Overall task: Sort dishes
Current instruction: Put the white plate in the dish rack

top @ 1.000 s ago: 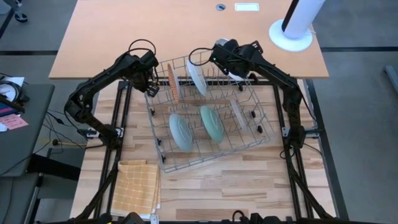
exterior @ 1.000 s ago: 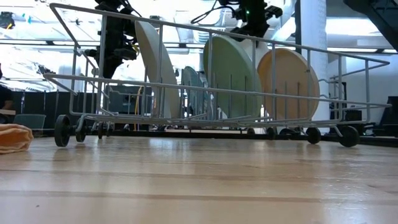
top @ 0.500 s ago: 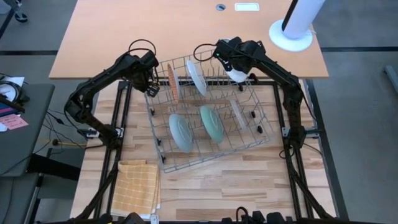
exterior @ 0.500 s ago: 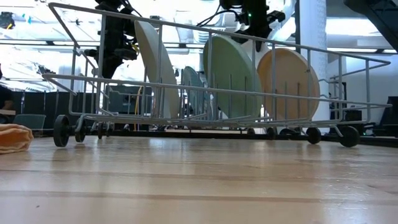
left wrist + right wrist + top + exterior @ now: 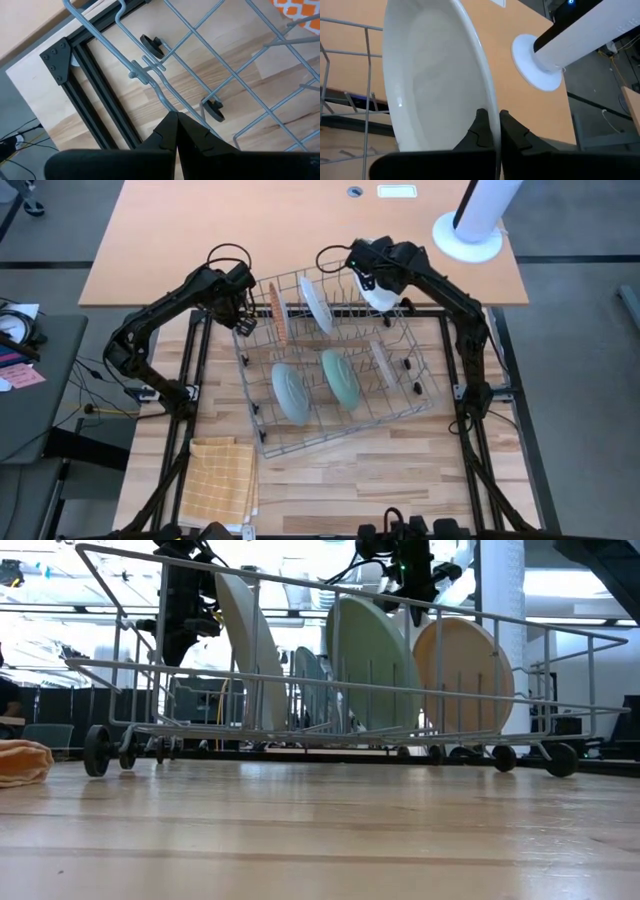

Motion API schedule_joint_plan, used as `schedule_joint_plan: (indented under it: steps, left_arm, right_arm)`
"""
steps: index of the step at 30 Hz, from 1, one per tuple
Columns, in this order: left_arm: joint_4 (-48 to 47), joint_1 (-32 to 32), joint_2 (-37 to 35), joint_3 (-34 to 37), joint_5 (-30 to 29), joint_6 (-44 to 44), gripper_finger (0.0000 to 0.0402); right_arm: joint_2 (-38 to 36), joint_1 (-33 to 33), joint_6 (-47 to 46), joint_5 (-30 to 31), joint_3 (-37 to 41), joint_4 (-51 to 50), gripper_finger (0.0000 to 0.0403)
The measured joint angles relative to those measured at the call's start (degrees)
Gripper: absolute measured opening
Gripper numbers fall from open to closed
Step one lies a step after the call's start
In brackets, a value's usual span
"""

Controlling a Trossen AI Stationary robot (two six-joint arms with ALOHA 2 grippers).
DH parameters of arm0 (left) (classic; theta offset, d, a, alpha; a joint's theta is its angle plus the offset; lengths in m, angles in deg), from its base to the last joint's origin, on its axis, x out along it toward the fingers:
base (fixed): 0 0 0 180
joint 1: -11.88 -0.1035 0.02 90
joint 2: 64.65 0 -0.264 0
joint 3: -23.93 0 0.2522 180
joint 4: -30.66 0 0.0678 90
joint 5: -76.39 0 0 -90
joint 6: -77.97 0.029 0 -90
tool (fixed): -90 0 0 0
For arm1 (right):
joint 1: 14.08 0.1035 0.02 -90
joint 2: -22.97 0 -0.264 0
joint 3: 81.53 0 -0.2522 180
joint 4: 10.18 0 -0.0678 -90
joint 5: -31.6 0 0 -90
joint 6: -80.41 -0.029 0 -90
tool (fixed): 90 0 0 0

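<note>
A grey wire rack (image 5: 345,426) stands on the wooden table, holding several plates on edge: an orange-patterned one (image 5: 281,315), a white one (image 5: 316,304), two pale teal ones (image 5: 290,391) (image 5: 341,376) and a beige one (image 5: 382,364). My left gripper (image 5: 243,308) is at the rack's far left corner, shut on nothing. My right gripper (image 5: 372,278) is over the rack's far right part, shut on another white plate (image 5: 383,299). My left gripper (image 5: 175,120) is shut on nothing above the rack's rim (image 5: 159,92) at the far left corner, coming down at it from above. The rack stands on the table on its small wheels. My right gripper (image 5: 495,122) pinches the white plate's rim (image 5: 492,106) between its two fingers, one on each face. The plate (image 5: 435,75) stands on edge in the hold, above the rack's far right part.
A folded yellow checked cloth (image 5: 222,480) lies at the table's near left corner. Behind the table is an orange-brown desk with a white round-footed post (image 5: 467,230). Black frame rails (image 5: 200,360) run along both table sides.
My right gripper has shifted a little toward the table's right edge with the white plate still in its hold, turning slightly as it went. The rack and its plates have stayed in place.
</note>
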Motion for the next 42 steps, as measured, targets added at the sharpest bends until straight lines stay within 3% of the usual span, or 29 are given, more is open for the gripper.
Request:
schedule_joint_plan:
  steps: [11,22,27,30,42]
  left_arm:
    - [-0.36,0.23,0.0,-0.17,0.0,0.85,0.0001]
    - [0.49,1.89,-0.11,-6.57,0.27,4.75,0.0001]
    - [4.34,0.71,1.02,-5.02,-6.49,9.43,0.0001]
    - [4.27,-0.56,2.5,-4.66,-7.55,9.35,0.0001]
    - [-5.1,-2.68,6.51,-4.66,0.72,8.42,0.0001]
  right_arm:
    - [-1.01,0.1,2.28,0.54,-0.22,0.41,0.0003]
    - [-3.06,1.41,5.45,-0.39,-0.31,0.49,0.0003]
    - [-4.37,1.89,7.0,0.38,-0.33,0.06,0.0003]
    - [-4.62,2.2,9.26,-0.09,-0.33,0.47,0.0003]
    - [-5.4,6.73,9.84,-2.59,-0.31,0.36,0.0003]
